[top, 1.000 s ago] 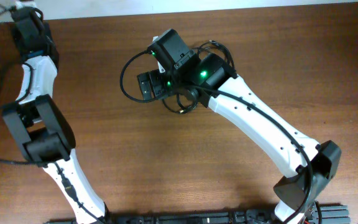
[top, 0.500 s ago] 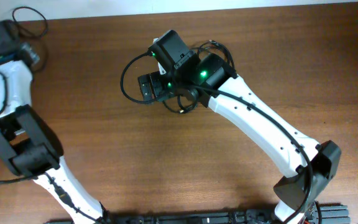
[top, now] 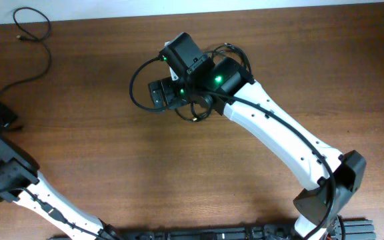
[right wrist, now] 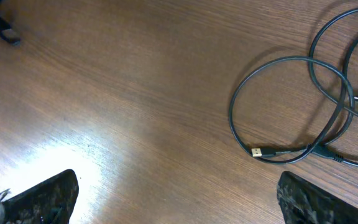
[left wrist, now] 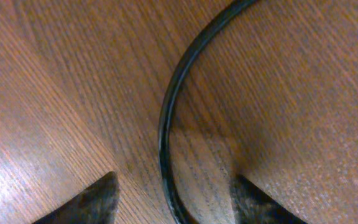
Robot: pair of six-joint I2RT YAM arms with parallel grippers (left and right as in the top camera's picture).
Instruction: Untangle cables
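Note:
A thin black cable (top: 47,50) lies apart at the far left, running from a loose end near the back edge down to my left gripper (top: 4,119). In the left wrist view this cable (left wrist: 166,118) passes between the spread fingers of the left gripper (left wrist: 174,186) with gaps on both sides, so the gripper is open. A tangle of black cables (top: 136,80) lies at the back middle, partly hidden under my right arm. My right gripper (top: 155,93) hovers over it, open and empty (right wrist: 179,180). The right wrist view shows a loop with a USB plug (right wrist: 257,151).
The wooden table (top: 179,173) ends at a white strip along the back. The right arm's base and a black rail (top: 325,220) stand at the front right edge. The left arm's links (top: 5,177) lie along the left edge.
My left arm has swung from the back left corner toward the front along the left edge, leaving the thin cable stretched out behind it. The right arm has not moved.

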